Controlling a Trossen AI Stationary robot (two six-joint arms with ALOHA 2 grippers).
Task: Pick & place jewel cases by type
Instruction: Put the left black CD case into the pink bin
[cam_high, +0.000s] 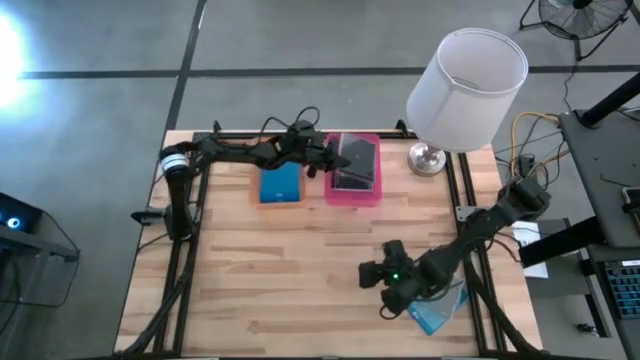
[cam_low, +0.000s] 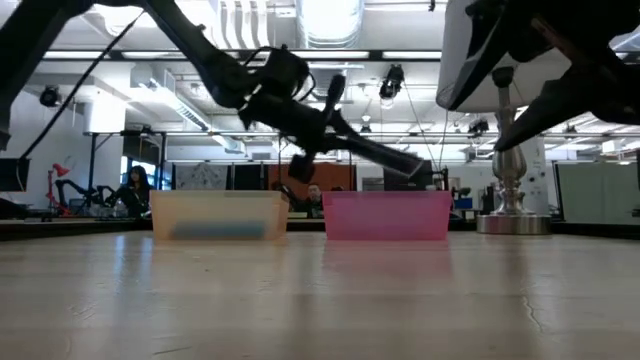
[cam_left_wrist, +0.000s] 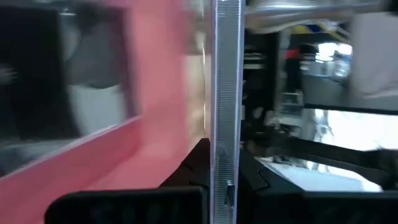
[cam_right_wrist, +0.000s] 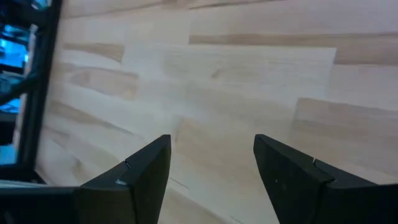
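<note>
High view: case over the pink tray

Your left gripper (cam_high: 330, 160) grips a clear case (cam_left_wrist: 225, 93) edge-on, seemingly just above the pink tray (cam_high: 353, 193). Your right gripper (cam_right_wrist: 211, 165) hovers partly open over bare table (cam_high: 300, 260), beside a blue case (cam_high: 437, 316).

No text, label, brand, number or sign is showing legibly in any view. The jewel case (cam_left_wrist: 226, 93) in the left wrist view is showing only a plain ribbed edge, and the pink tray (cam_high: 353, 170), the lamp (cam_high: 462, 82) and the bench (cam_high: 300, 280) are carrying no readable marking. Any signs in the room behind are too blurred to read.
</note>
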